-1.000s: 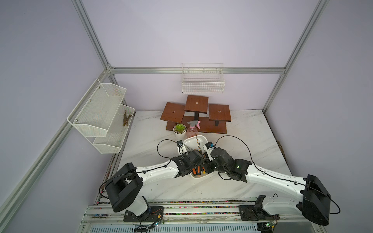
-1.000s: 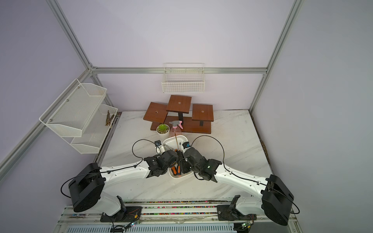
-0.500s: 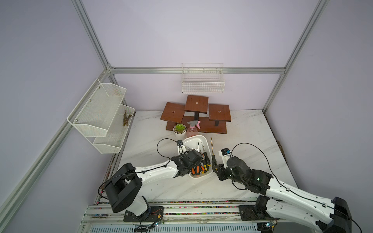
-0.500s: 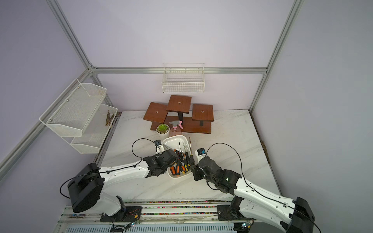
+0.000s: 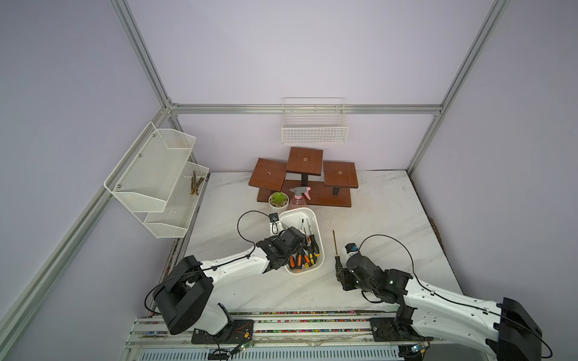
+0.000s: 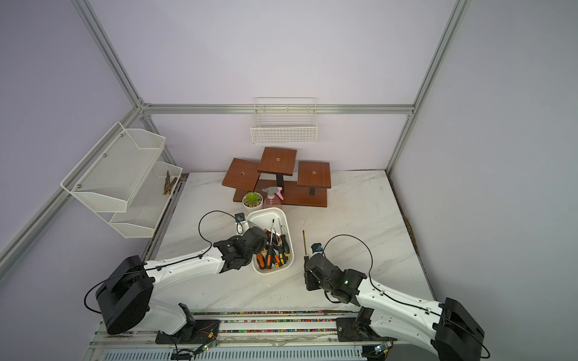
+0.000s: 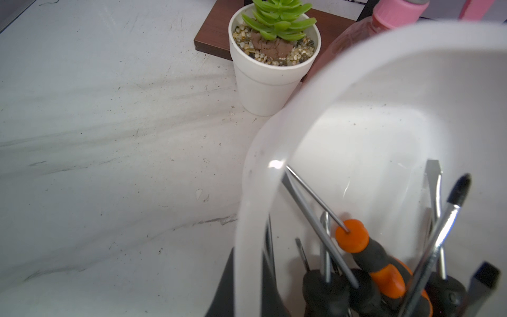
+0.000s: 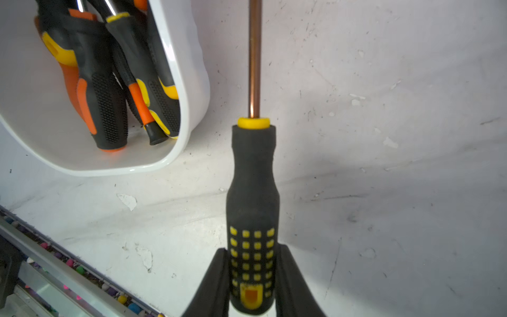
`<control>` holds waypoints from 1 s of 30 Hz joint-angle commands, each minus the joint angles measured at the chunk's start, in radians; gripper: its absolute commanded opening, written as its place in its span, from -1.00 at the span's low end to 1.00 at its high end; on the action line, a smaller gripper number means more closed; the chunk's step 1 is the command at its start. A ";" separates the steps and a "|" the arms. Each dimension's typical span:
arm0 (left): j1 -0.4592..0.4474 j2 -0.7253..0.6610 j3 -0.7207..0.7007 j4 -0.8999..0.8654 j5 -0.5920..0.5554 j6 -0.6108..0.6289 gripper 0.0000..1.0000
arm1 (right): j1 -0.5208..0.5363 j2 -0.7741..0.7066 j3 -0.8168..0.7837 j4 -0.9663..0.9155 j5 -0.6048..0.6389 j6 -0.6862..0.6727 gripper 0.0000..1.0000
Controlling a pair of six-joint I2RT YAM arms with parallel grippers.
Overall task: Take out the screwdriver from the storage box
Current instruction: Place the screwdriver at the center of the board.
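The storage box [image 5: 316, 218], a white tub, sits mid-table and holds several screwdrivers with orange, yellow and black handles [image 5: 305, 253]. My left gripper [image 7: 248, 270] is shut on the box's left wall [image 7: 247, 214], one finger inside and one outside. Just right of the box, my right gripper [image 8: 253, 256] is shut on the handle of a screwdriver [image 8: 253, 178] that is black with yellow squares. Its coppery shaft [image 5: 334, 242] points toward the back of the table. In both top views this screwdriver [image 6: 304, 245] is outside the box [image 6: 290, 231], over bare tabletop.
A potted succulent [image 5: 278, 200] and a pink spray bottle [image 5: 299, 197] stand right behind the box, in front of a stepped wooden stand [image 5: 305, 175]. White mesh baskets hang on the left wall [image 5: 156, 175] and the back wall [image 5: 314, 128]. A rail [image 5: 281, 325] runs along the front edge.
My right arm has drawn back out of the box with the black-and-yellow screwdriver, moving right and toward the front edge. The left gripper has stayed on the box wall.
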 commanded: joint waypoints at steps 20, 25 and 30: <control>0.243 -0.113 -0.061 0.184 0.335 0.363 -1.00 | 0.006 0.318 0.108 0.296 -0.142 0.128 -1.00; 0.243 -0.115 -0.074 0.186 0.346 0.349 -1.00 | 0.011 0.392 0.138 0.309 -0.141 0.129 -1.00; 0.243 -0.121 -0.084 0.186 0.339 0.340 -1.00 | 0.013 0.426 0.154 0.305 -0.138 0.130 -1.00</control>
